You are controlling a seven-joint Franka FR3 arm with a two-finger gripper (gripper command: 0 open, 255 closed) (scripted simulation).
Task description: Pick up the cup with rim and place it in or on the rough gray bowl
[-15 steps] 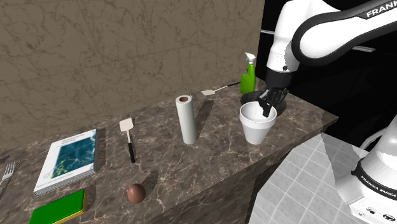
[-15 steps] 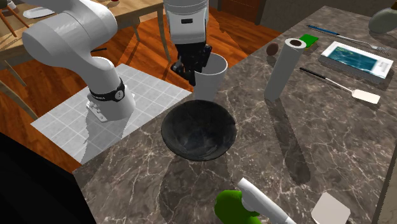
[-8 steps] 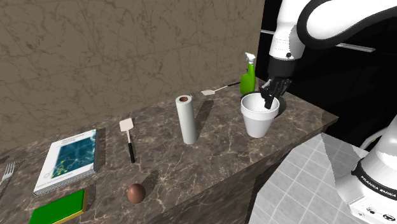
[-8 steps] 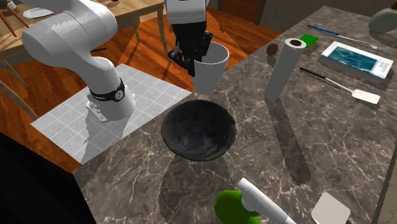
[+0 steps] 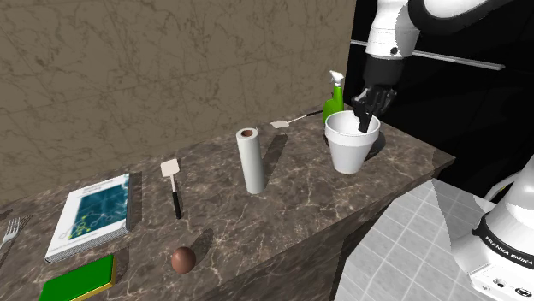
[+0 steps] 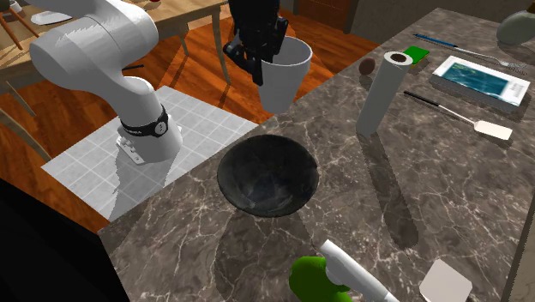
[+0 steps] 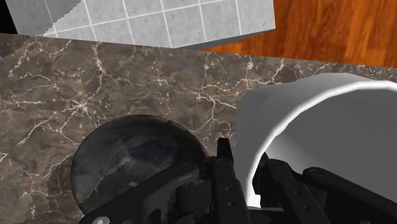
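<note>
White cup hangs upright from the black gripper, whose fingers pinch its wall at the rim, one inside and one outside. It is held just above the marble counter near the edge, beside the dark bowl, not over it.

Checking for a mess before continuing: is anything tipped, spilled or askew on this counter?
Nothing stands out. The white cup hangs upright in the gripper, clamped by its rim; the dark bowl and paper towel roll sit upright, nothing spilled.
</note>
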